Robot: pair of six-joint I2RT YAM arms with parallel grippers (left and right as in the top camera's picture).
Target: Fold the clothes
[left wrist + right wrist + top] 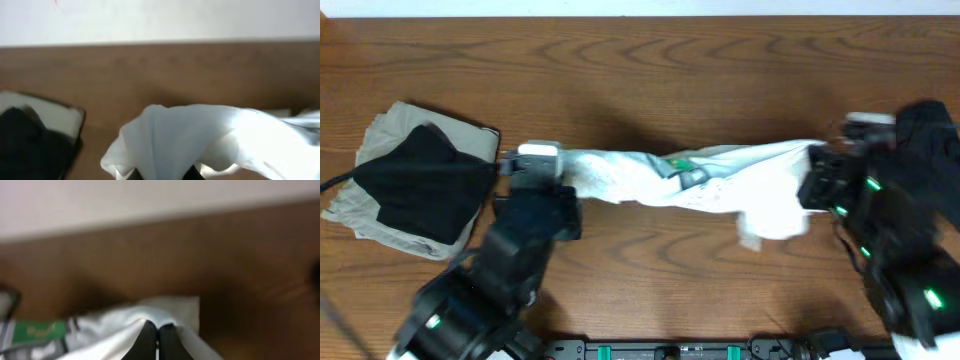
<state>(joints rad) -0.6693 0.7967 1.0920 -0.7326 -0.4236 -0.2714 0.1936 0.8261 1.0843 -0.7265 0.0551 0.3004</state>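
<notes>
white garment (770, 178) spans left jaws to right jaws, both clamped onto it.

The left tool (162, 176) and right tool (159, 339) have black fingers (168, 341). Black arm housings (510, 250) carry green indicator lights (870, 185) and white wrist modules (538, 152).

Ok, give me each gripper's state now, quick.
Left gripper: jaws closed on the white garment.
Right gripper: jaws closed on the white garment too.
</notes>
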